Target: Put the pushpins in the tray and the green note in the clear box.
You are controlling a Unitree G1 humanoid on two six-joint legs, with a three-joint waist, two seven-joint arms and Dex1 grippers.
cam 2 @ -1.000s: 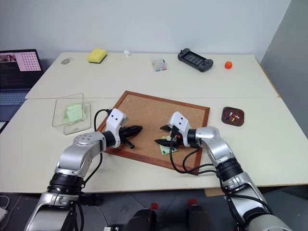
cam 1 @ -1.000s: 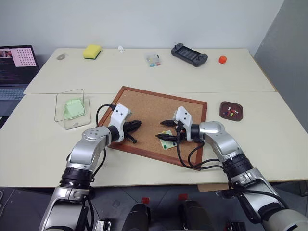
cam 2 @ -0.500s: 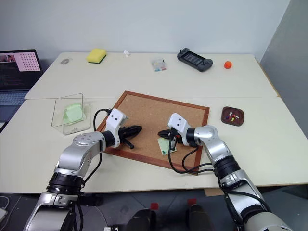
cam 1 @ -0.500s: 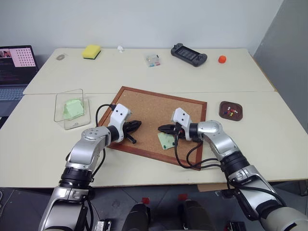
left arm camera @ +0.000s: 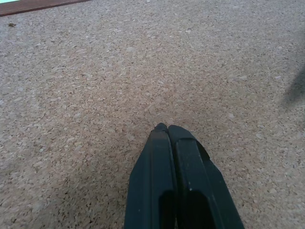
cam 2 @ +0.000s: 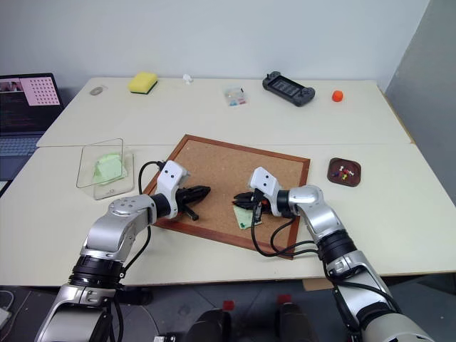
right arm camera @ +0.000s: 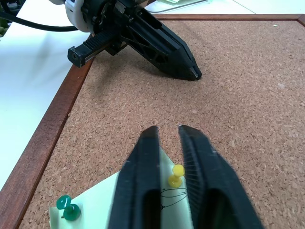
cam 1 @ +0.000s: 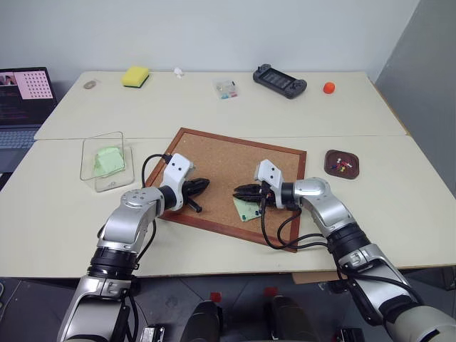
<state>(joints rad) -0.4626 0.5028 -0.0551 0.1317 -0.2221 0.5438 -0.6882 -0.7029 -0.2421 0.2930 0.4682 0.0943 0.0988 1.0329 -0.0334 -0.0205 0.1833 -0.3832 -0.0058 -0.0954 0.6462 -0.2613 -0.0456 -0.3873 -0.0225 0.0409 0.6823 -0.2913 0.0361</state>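
Observation:
A pale green note (cam 1: 246,209) lies on the corkboard (cam 1: 214,160), held down by a yellow pushpin (right arm camera: 177,174) and a green pushpin (right arm camera: 67,209). My right gripper (right arm camera: 167,130) hovers just over the note with its fingers a narrow gap apart. The yellow pin stands beneath that gap, and I cannot tell if it is touched. My left gripper (cam 1: 201,184) rests shut and empty over the board's left part. The dark reddish tray (cam 1: 342,163) at the right holds several pushpins. The clear box (cam 1: 96,171) at the left holds another green note (cam 1: 109,159).
Along the table's far side lie a yellow sponge (cam 1: 135,75), a small clear case (cam 1: 226,88), a black game controller (cam 1: 280,80) and an orange ball (cam 1: 328,87). A laptop (cam 1: 21,96) sits at the far left. Black cables loop beside both wrists.
My right gripper's fingers went from wide open to closed over the note, then parted slightly. The hand stayed over the note. My left arm has not moved.

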